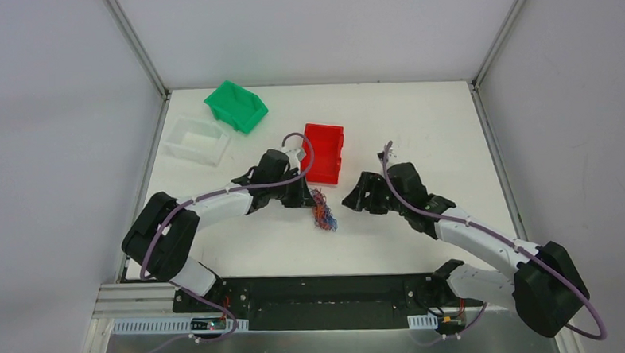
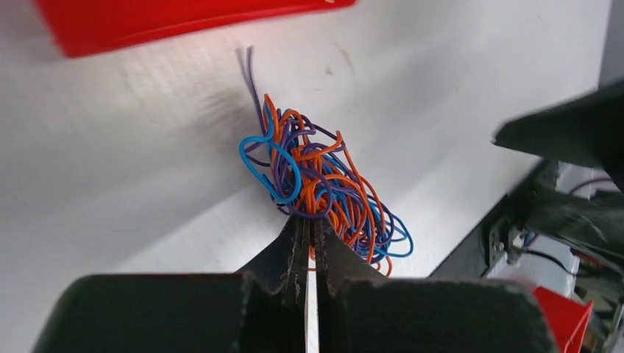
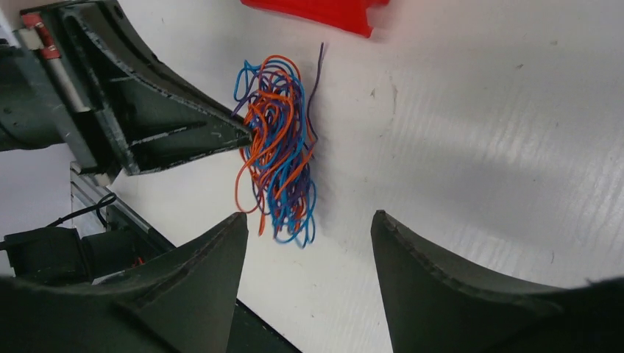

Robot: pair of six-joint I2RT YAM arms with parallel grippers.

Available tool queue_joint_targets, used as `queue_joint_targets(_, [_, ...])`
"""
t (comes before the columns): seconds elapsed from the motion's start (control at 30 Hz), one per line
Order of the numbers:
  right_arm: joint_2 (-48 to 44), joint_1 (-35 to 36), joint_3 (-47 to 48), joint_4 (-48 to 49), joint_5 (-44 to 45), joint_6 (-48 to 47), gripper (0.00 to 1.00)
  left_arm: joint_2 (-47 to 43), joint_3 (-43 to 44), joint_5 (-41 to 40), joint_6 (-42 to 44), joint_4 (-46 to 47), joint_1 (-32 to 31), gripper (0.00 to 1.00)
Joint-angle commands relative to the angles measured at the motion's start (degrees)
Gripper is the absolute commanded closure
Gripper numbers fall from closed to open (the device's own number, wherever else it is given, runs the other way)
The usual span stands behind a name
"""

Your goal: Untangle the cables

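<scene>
The cables (image 1: pixel 323 210) are a small tangle of thin orange, blue and purple wires hanging over the white table, just in front of the red bin. My left gripper (image 1: pixel 313 199) is shut on the top of the tangle; in the left wrist view its jaws pinch the wires (image 2: pixel 324 184) at the gripper tip (image 2: pixel 310 224). The right wrist view shows the tangle (image 3: pixel 278 147) dangling from the left fingers (image 3: pixel 221 136). My right gripper (image 3: pixel 309 220) is open and empty, a short way to the right of the tangle, also in the top view (image 1: pixel 350 197).
A red bin (image 1: pixel 324 152) stands just behind the tangle. A green bin (image 1: pixel 236 105) and a clear bin (image 1: pixel 197 139) stand at the back left. The black base rail (image 1: pixel 330 291) runs along the table's near edge.
</scene>
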Motion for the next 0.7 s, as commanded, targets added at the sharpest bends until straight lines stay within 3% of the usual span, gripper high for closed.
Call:
queue_joint_targets(0.0, [4.4, 0.2, 1.5, 3.0, -2.5, -1.5, 0.34, -2.5, -1.4, 9.1, 7.1, 7.6, -0.3, 1.00])
queue_joint_targets(0.17, [11.3, 0.9, 1.4, 7.4, -4.3, 1.6, 0.43, 0.0, -4.4, 11.5, 6.8, 17.4, -0.3, 1.00])
queue_joint_targets(0.5, [18.5, 5.7, 1.3, 15.7, -3.8, 6.8, 0.50, 1.6, -4.8, 13.3, 6.2, 20.3, -0.3, 1.00])
queue_joint_targets(0.6, [20.9, 6.6, 2.1, 15.4, -1.9, 8.0, 0.58, 1.6, -4.7, 13.3, 6.3, 20.4, -0.3, 1.00])
queue_joint_targets(0.67, [20.2, 6.9, 0.6, 15.9, 1.8, 9.4, 0.69, 1.0, -5.0, 12.5, 6.7, 19.8, -0.3, 1.00])
